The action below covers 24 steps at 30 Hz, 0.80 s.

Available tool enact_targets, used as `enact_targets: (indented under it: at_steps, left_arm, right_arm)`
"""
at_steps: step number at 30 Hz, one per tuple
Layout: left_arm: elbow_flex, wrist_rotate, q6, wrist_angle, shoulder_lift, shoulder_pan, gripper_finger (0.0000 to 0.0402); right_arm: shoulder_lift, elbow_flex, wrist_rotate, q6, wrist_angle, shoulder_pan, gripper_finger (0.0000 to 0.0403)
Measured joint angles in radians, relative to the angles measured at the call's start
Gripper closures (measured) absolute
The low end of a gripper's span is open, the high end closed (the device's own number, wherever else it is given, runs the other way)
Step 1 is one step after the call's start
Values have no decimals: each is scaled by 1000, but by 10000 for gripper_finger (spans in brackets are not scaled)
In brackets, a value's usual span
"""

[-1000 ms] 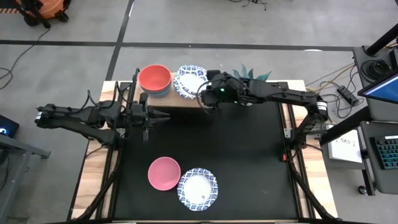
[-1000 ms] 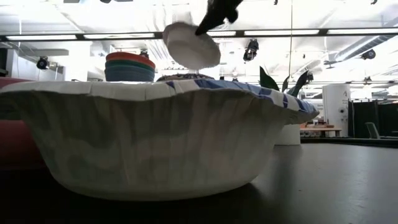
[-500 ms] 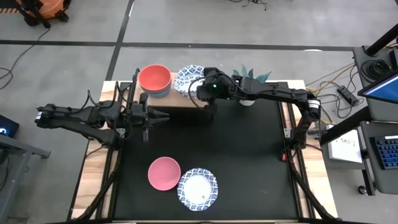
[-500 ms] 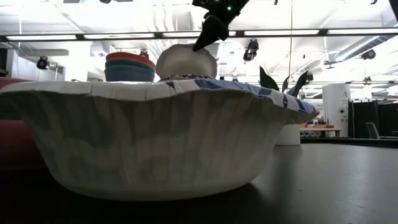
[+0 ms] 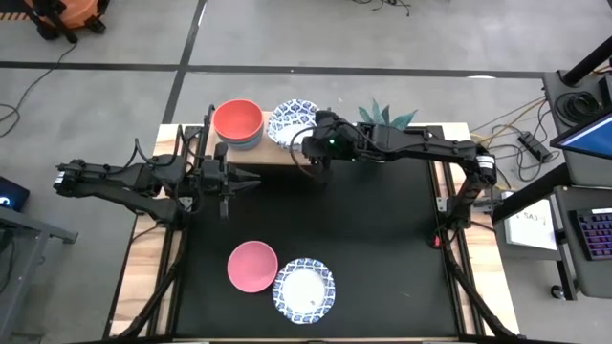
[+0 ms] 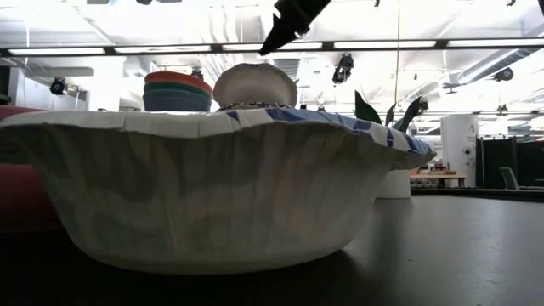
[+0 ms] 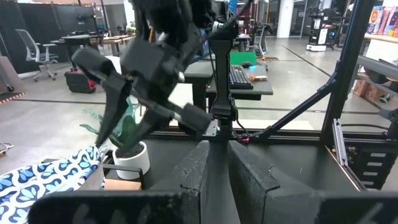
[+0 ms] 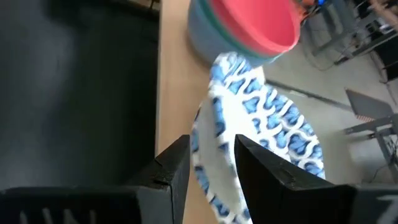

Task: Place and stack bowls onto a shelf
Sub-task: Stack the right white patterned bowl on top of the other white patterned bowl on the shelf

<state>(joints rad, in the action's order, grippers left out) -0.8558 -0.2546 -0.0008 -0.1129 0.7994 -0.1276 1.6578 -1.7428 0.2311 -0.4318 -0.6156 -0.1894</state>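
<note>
Shelf crowded: red-topped bowl stack and patterned bowl side by side, plant pot beyond. Mid surface open for my fingers; pink bowl and patterned front bowl block the near edge.

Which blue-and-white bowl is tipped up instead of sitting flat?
The patterned bowl on the shelf, beside the red-topped stack and under the right gripper. It leans on edge; the other patterned bowl sits flat on the table.

shelf mostly hidden under bowls, near patterned bowl blocking low view, pink bowl edge-cropped
</note>
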Motion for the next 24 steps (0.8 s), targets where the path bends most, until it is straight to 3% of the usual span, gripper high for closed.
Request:
enact_targets:
  at_steps: [17, 24]
  left_arm:
    - [0, 0, 11, 0, 0, 0, 362]
    - [0, 0, 11, -1, 0, 0, 362]
  right_arm:
    - [63, 20, -49, 54, 73, -27, 367]
    - [61, 20, -48, 57, 78, -27, 376]
